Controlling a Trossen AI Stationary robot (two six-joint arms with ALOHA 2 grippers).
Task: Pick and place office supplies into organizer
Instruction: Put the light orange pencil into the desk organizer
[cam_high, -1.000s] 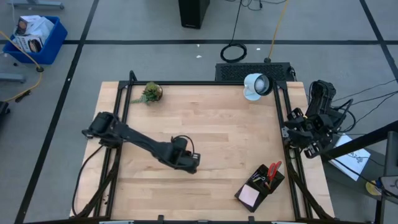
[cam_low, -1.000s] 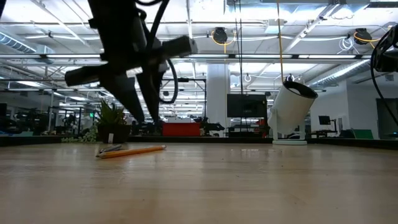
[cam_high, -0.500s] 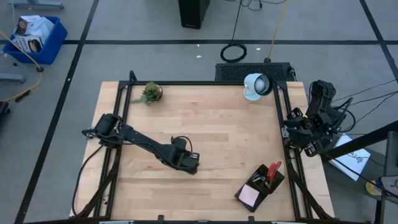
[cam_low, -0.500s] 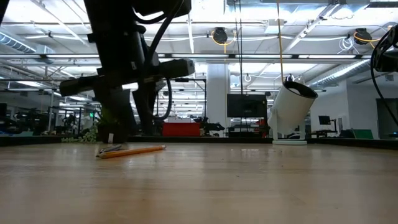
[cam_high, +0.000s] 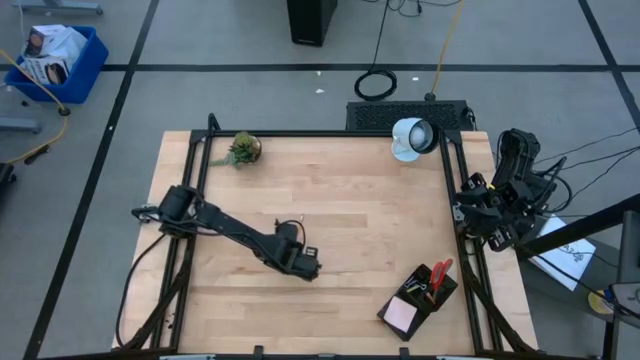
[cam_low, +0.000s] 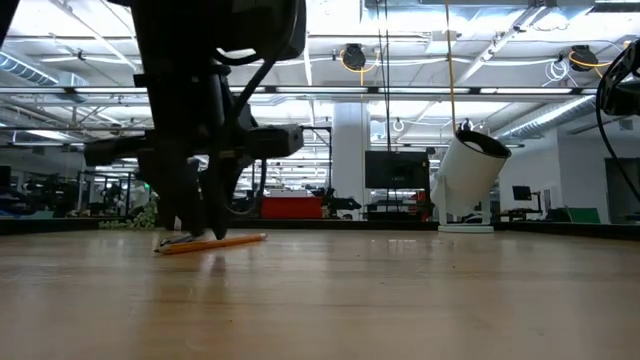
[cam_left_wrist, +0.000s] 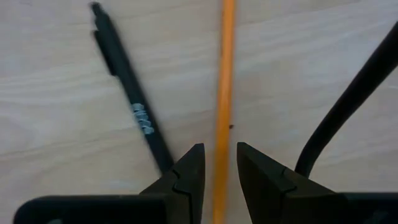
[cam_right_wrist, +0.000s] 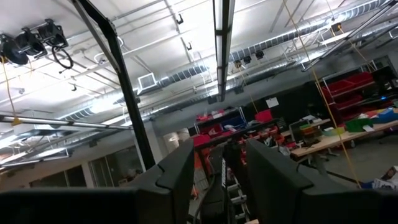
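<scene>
Near the black rectangular desk organizer (cam_high: 420, 296), at the pale wooden table's (cam_high: 340, 190) right front corner, partial progress is noted: red-handled scissors (cam_high: 439, 272) and a pink square sticky-note pad (cam_high: 401, 314) are already held inside it. Well left of the organizer, an orange-yellow pencil (cam_left_wrist: 222, 93) and a black pen (cam_left_wrist: 130, 106) are left lying on the table. The left gripper (cam_left_wrist: 216, 165) is lowered over the pencil, fingers slightly apart and straddling it, not yet clamped. The right gripper (cam_right_wrist: 221, 163) is parked beyond the table's right edge, fingers apart and empty.
</scene>
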